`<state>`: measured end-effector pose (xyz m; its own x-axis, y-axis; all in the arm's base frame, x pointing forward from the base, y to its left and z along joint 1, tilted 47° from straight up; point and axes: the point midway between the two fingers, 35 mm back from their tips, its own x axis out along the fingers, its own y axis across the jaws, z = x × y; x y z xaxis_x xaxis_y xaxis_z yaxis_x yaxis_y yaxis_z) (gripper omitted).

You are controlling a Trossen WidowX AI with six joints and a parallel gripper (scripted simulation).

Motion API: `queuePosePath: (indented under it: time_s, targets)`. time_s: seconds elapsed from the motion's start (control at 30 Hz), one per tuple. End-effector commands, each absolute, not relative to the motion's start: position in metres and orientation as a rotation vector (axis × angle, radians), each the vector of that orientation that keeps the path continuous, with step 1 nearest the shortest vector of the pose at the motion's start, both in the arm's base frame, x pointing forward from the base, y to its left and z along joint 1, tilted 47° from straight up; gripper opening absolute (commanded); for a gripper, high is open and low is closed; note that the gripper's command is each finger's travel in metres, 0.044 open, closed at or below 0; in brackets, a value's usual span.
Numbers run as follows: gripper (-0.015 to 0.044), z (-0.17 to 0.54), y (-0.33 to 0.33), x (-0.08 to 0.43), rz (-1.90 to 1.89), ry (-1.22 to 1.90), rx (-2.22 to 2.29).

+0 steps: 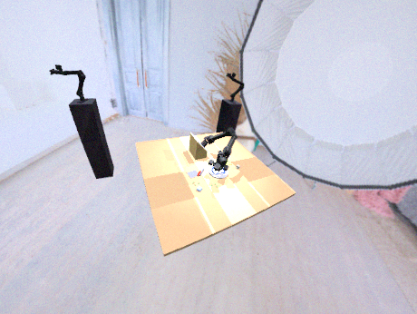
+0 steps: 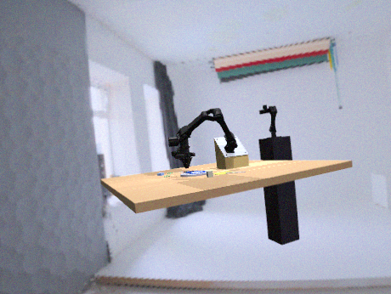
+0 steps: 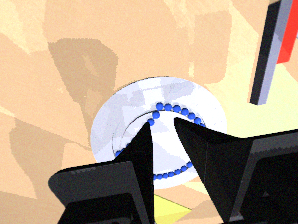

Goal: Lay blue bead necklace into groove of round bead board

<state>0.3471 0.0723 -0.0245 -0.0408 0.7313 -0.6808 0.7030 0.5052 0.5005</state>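
The fingers [image 1: 220, 166] [image 2: 186, 161] are hovering partly open, grasping nothing, above the round bead board [image 1: 217, 171] [image 2: 184, 175] [image 3: 106, 120]; the blue bead necklace [image 2: 195, 172] [image 3: 176, 109] is curving across the wrist view's center.

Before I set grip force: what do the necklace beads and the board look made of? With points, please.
Blue beads [image 3: 184, 112]: plastic or glass, unclear which; smooth, evenly coloured, round.
Round board [image 3: 107, 117]: probably painted or plastic; white, no visible grain.
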Motion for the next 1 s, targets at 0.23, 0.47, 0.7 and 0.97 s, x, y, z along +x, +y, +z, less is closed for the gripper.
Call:
queuePosePath:
  time_s: [0.23,0.47,0.7,0.97]
  targets:
    - [0.0120,-0.016,0.068,0.347,-0.611,1.826,1.678]
    - [0.0120,-0.016,0.068,0.347,-0.611,1.826,1.678]
    - [0.0120,-0.026,0.080,0.347,-0.610,1.827,1.678]
    - [0.0120,-0.025,0.079,0.349,-0.602,1.820,1.679]
